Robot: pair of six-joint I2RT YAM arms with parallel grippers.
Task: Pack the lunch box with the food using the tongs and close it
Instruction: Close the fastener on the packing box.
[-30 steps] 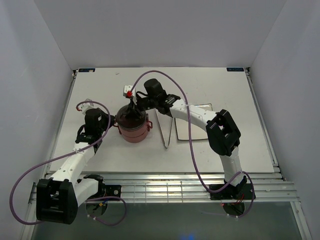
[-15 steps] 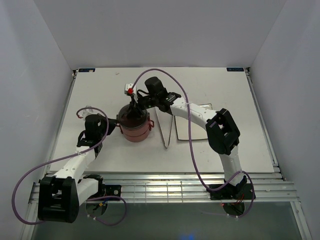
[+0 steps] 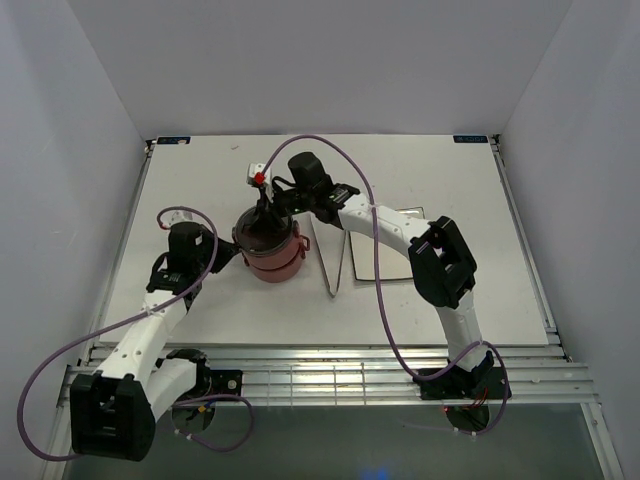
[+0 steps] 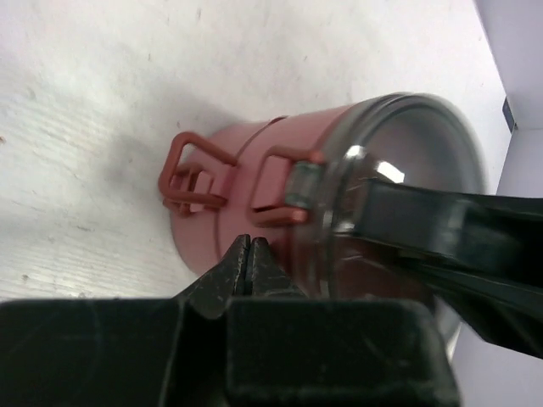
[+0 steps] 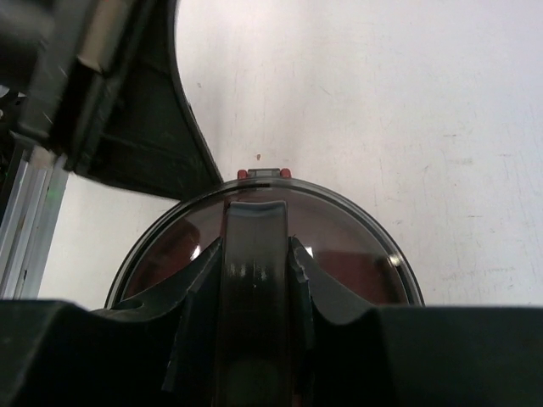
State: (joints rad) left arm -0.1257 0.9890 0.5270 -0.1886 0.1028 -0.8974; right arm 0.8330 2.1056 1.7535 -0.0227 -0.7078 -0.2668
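The lunch box [image 3: 270,255] stands stacked in the middle of the table, its grey top cover [image 5: 356,246] on top. My right gripper [image 5: 256,250] is shut on the cover's dark handle [image 5: 256,220] from above; in the top view this gripper [image 3: 266,215] sits over the box. My left gripper [image 4: 249,246] is shut with nothing in it, its tip against the box's dusty-red side [image 4: 212,242] just below the red clasps [image 4: 193,174]. The tongs [image 3: 338,262] lie on the table to the right of the box. The food is out of view.
A white square plate [image 3: 395,250] lies right of the tongs. A small white camera with a red part [image 3: 256,180] sits on my right wrist. My left arm [image 5: 127,102] fills the upper left of the right wrist view.
The left arm's wrist has drawn back a little toward the near edge. The right gripper and the lunch box have shifted slightly toward the far side. Both grips are unchanged.
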